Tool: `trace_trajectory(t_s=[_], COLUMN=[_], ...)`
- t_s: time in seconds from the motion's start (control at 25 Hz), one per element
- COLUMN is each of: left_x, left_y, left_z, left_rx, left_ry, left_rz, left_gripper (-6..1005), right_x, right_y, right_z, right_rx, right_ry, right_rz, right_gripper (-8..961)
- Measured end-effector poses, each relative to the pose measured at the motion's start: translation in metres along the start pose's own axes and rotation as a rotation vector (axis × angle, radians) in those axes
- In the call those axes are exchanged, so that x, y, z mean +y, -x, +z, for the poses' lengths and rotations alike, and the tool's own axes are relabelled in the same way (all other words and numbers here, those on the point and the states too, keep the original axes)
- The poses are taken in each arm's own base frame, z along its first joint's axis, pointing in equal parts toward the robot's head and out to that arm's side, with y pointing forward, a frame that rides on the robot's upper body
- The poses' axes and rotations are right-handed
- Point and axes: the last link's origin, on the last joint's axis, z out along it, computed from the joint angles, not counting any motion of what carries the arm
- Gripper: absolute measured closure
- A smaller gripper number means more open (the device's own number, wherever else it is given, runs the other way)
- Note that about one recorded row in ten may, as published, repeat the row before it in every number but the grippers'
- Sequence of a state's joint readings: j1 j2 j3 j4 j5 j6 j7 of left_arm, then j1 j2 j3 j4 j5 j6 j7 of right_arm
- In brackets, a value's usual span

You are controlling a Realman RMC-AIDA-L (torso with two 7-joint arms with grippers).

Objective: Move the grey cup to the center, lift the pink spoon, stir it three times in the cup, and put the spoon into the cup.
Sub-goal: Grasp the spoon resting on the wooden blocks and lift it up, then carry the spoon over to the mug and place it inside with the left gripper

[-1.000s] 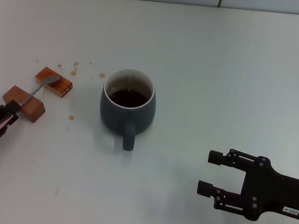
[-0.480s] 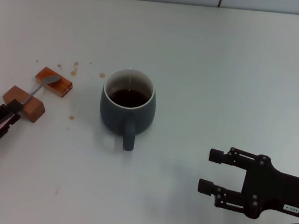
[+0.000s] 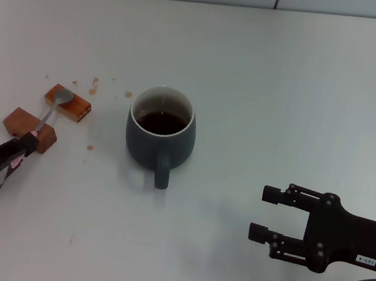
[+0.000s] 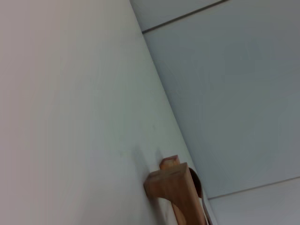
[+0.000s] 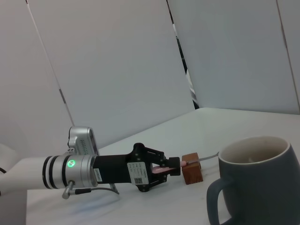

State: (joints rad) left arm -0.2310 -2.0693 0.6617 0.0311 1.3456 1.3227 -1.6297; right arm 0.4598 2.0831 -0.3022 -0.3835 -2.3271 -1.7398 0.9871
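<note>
Now closing: left gripper, on pink spoon.

The grey cup stands upright mid-table, dark liquid inside, handle pointing near. To its left, the pink spoon lies across two brown blocks, bowl far.

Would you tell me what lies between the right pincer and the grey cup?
Only bare white table separates the right pincer from the grey cup, as the head view shows.

Left gripper: black linkage, white label; silver ribbed wrist, green light
Left arm: white
Right gripper: black, screws, small white label
</note>
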Motion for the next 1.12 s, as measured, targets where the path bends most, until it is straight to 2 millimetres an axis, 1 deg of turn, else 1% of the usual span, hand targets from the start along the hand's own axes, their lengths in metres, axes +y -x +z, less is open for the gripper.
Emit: trace_trajectory(t_s=[0.16, 0.28, 0.36, 0.52, 0.56, 0.64, 0.68, 0.72, 0.8, 0.88, 0.92, 1.0, 1.04, 1.08, 1.12], left_x=[0.001, 0.004, 0.01, 0.029, 0.037, 0.045, 0.054, 0.068, 0.08, 0.104, 0.115, 0.143, 0.153, 0.167, 0.177], left_y=[-0.001, -0.003, -0.007, -0.019, -0.024, -0.029, -0.036, -0.045, -0.054, -0.072, -0.079, -0.095, -0.1, -0.105, -0.108], left_z=[0.0, -0.001, -0.002, -0.003, -0.001, 0.003, 0.007, 0.014, 0.02, 0.028, 0.03, 0.033, 0.034, 0.035, 0.037], left_rx=[-0.007, -0.009, -0.006, -0.012, -0.034, -0.06, -0.099, -0.165, -0.227, -0.319, -0.366, -0.449, -0.473, -0.523, -0.551], left_ry=[0.005, 0.028, 0.07, 0.189, 0.229, 0.263, 0.295, 0.327, 0.343, 0.348, 0.335, 0.292, 0.275, 0.237, 0.222], left_rz=[0.02, 0.038, 0.059, 0.129, 0.165, 0.205, 0.262, 0.36, 0.455, 0.636, 0.729, 0.949, 1.021, 1.132, 1.193], left_gripper=[865, 864, 863, 862, 862, 861, 861, 860, 860, 859, 859, 858, 858, 857, 857], right_x=[0.0, 0.0, 0.001, 0.001, 0.001, 0.001, 0.001, 0.001, 0.001, 0.001, 0.001, 0.001, 0.0, 0.0, 0.0], right_y=[0.0, 0.0, -0.001, -0.001, -0.001, -0.001, -0.001, -0.001, -0.001, -0.001, -0.002, -0.002, -0.002, -0.002, -0.002], right_z=[0.0, 0.0, 0.0, 0.0, 0.0, 0.0, 0.0, 0.0, 0.0, 0.0, 0.0, -0.001, -0.002, -0.002, -0.003], right_rx=[0.0, 0.0, -0.001, -0.003, -0.004, -0.005, -0.005, -0.005, -0.006, -0.005, -0.005, -0.004, -0.005, -0.006, -0.006], right_ry=[0.0, -0.001, -0.002, -0.002, -0.001, -0.001, -0.001, -0.002, -0.004, -0.005, -0.006, -0.009, -0.012, -0.014, -0.016], right_rz=[0.0, 0.003, 0.005, 0.008, 0.008, 0.009, 0.009, 0.009, 0.01, 0.009, 0.009, 0.009, 0.008, 0.008, 0.008], right_gripper=[213, 213, 213, 212, 212, 212, 212, 212, 213, 213, 213, 213, 213, 213, 212])
